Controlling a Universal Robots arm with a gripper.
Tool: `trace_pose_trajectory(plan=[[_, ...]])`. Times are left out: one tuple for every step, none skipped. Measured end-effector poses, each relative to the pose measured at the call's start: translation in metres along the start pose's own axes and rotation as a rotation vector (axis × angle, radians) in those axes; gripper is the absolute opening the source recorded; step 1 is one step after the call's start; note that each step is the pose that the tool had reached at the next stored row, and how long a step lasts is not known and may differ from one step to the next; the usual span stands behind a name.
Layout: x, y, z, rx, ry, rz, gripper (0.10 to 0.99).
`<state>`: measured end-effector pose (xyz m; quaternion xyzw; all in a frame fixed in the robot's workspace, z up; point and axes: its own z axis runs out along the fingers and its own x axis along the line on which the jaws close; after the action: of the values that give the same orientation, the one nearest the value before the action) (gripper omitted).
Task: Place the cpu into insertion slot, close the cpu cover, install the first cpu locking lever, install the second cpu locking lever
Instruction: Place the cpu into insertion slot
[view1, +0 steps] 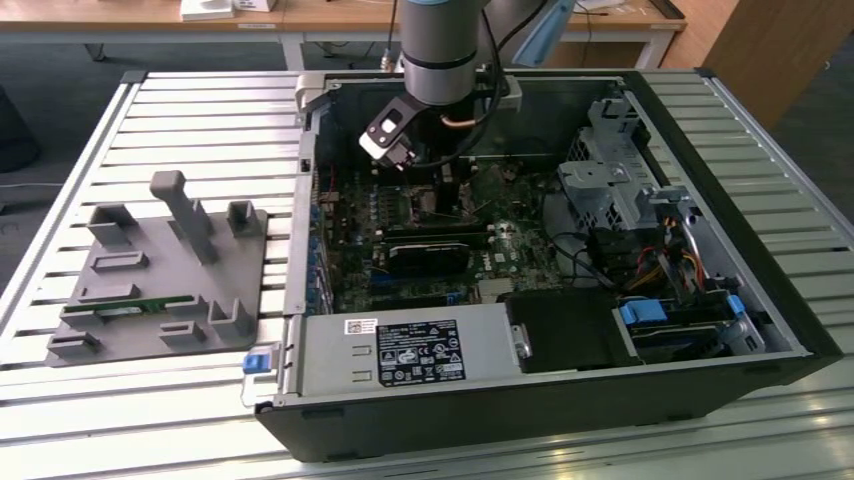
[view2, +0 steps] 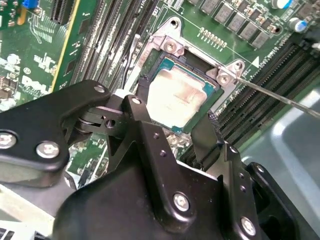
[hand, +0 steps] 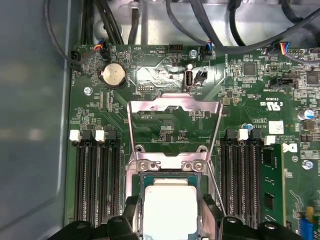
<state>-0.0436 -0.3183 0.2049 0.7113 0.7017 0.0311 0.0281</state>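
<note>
Here the arm is reaching down into the open computer case (view1: 767, 330), which is lying on the slatted tabletop (view1: 200, 110). The hand (view1: 404, 160) is hanging low over the green motherboard (view1: 400, 285).

In the second wrist view the cpu (view2: 182, 95) is lying flat, silvery face up, inside the insertion slot (view2: 156, 67). The hand is straddling it, one black jaw standing at each of two opposite sides. The hand is not clasping the chip, merely standing loose around it.

In the first wrist view the cpu cover (hand: 175, 106) is standing tipped up on its hinge, apart from the chip, with the board showing through its window. A thin locking lever (view2: 280, 95) is sticking out sideways, seemingly unlatched.

I am judging the chip to be light, thin and stiff, with a smooth metal lid that is likely offering little friction. Its underside contacts and the socket beneath are probably delicate. The sensible hold is by two opposite edges, level and gentle, never pressing on the face or tilting it in the socket.
</note>
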Motion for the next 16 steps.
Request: trace_pose_trajectory(plan=[[0.0,0.0008,-0.0016,0.004,0.0001,0.0,0.612],[0.0,0.0015,-0.0027,0.008,0.0,0.0,0.6],[0.0001,0.0024,-0.0034,0.013,0.0001,0.0,0.533],[0.0001,0.003,-0.0037,0.017,0.0004,0.0,0.533],[0.0001,0.0034,-0.0038,0.021,0.0016,0.0,0.471],[0.0001,0.0037,-0.0039,0.024,0.0029,0.0,0.471],[0.0,0.004,-0.0043,0.027,0.0037,0.0,0.416],[0.0,0.0042,-0.0044,0.029,0.0049,0.001,0.357],[0.0,0.0043,-0.0046,0.031,0.0057,0.001,0.357],[-0.0001,0.0044,-0.0048,0.032,0.0064,0.001,0.298],[-0.0001,0.0044,-0.005,0.033,0.0071,0.001,0.239],[-0.0001,0.0046,-0.0051,0.034,0.0076,0.001,0.239],[-0.0001,0.0047,-0.0054,0.035,0.0078,0.001,0.18],[-0.0002,0.0047,-0.0057,0.036,0.0082,0.001,0.122],[-0.0002,0.0047,-0.006,0.036,0.009,0.001,0.122],[-0.0002,0.0048,-0.0063,0.037,0.0096,0.001,0.122]])
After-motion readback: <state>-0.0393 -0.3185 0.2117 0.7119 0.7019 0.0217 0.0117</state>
